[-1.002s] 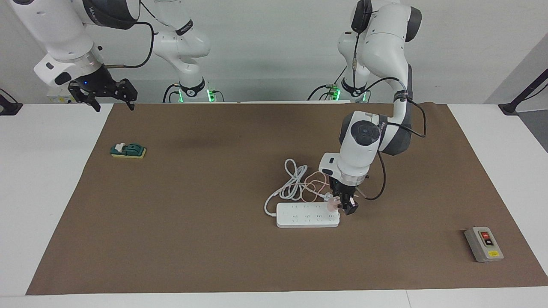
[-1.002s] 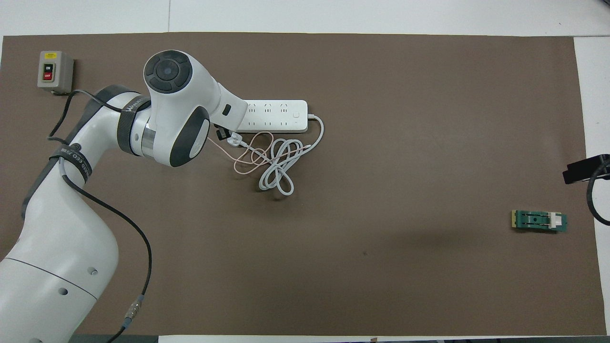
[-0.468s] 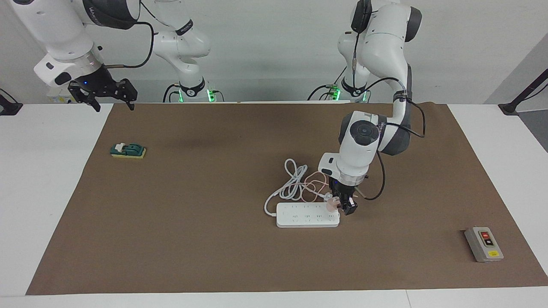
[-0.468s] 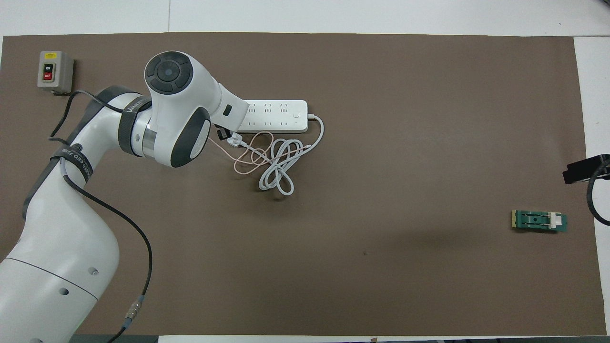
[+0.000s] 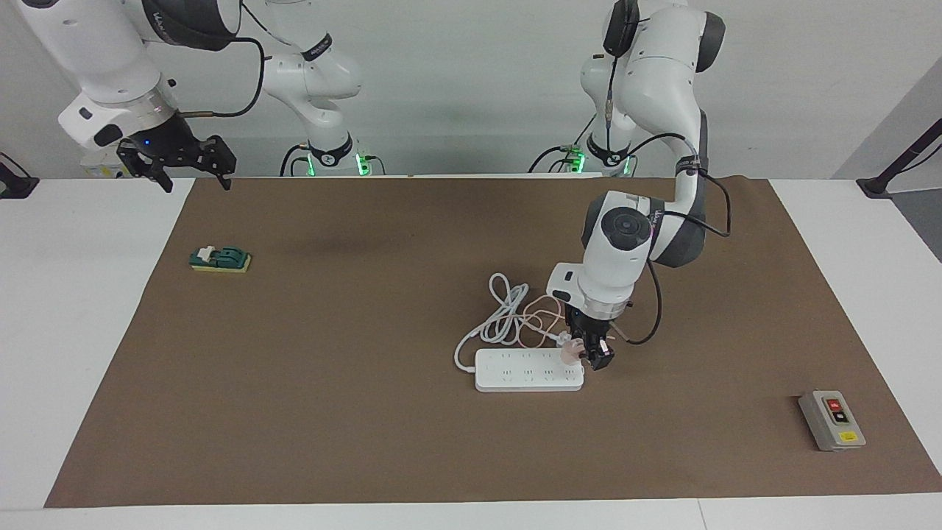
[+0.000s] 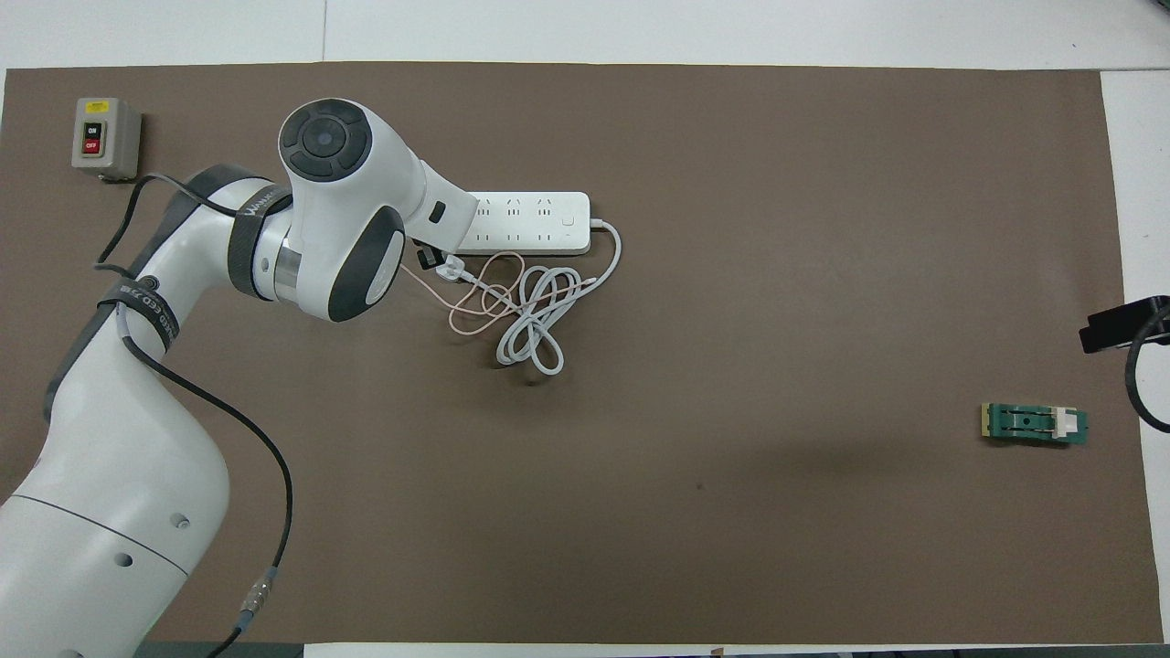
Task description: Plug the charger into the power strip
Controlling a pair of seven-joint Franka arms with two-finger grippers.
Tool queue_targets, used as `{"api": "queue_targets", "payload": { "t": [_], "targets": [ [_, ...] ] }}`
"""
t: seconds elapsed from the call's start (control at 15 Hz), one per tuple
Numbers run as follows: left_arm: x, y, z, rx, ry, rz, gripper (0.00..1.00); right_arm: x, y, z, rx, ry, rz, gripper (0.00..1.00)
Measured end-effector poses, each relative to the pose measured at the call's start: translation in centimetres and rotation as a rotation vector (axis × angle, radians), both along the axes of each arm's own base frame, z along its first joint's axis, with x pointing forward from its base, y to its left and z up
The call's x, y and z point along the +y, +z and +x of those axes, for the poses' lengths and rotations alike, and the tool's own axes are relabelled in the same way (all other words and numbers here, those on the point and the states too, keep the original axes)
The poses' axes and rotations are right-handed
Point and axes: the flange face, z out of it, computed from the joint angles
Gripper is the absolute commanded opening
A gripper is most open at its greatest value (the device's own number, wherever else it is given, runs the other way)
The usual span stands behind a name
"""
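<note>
Bright, even overhead light; soft faint shadows on mat [image 5: 368, 412]; sharp, no glare.

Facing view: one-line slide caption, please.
Left end effector holds the pink charger at the power strip's end; right end effector waits, open.

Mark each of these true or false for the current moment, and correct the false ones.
1. The left gripper is shut on the charger at the power strip's end. True.
2. The right gripper holds the green block. False: it hangs open and empty over the mat's edge, waiting; the green block lies on the mat.
3. The grey switch box lies toward the left arm's end of the table. True.
4. The strip's white cord is stretched out straight. False: the white cord lies coiled beside the strip.
</note>
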Motion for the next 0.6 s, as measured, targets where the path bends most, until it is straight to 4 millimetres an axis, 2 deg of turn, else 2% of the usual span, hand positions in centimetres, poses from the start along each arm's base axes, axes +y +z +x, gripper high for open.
{"api": "queue_targets", "payload": {
  "t": [0.6],
  "targets": [
    [0.01,0.05,-0.27,0.018,-0.001,0.009,0.00,0.00,0.08,-0.04,-0.002,0.000,0.000,1.00]
  ]
}}
